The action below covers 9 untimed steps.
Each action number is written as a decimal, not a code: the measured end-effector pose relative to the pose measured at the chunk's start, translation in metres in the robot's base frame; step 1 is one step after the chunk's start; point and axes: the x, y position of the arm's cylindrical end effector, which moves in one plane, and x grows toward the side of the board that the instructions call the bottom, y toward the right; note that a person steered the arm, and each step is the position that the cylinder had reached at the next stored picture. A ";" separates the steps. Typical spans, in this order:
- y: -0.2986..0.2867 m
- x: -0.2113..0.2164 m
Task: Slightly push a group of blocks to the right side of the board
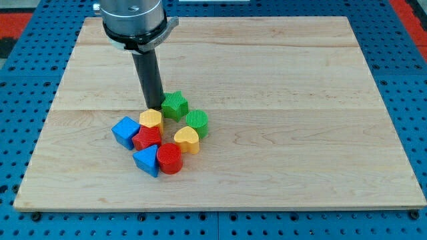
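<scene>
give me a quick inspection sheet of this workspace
surface: wooden board on a blue pegboard.
job's things: one tight cluster: green star, green cylinder, yellow block, yellow heart, red block, red cylinder, blue cube, blue triangle.
clutter: nothing seen.
claw: none fitted; my tip sits at the cluster's top edge, just left of the green star.
cables: nothing seen.
surroundings: red area at the view's top corners.

Bare board [300, 80] lies open to the view's right and top. The block cluster, from blue cube [125, 131] to green cylinder [197, 123], blocks the lower-left centre.
</scene>
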 end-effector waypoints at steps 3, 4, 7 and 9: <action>-0.097 0.101; -0.029 0.149; -0.020 0.130; -0.024 0.102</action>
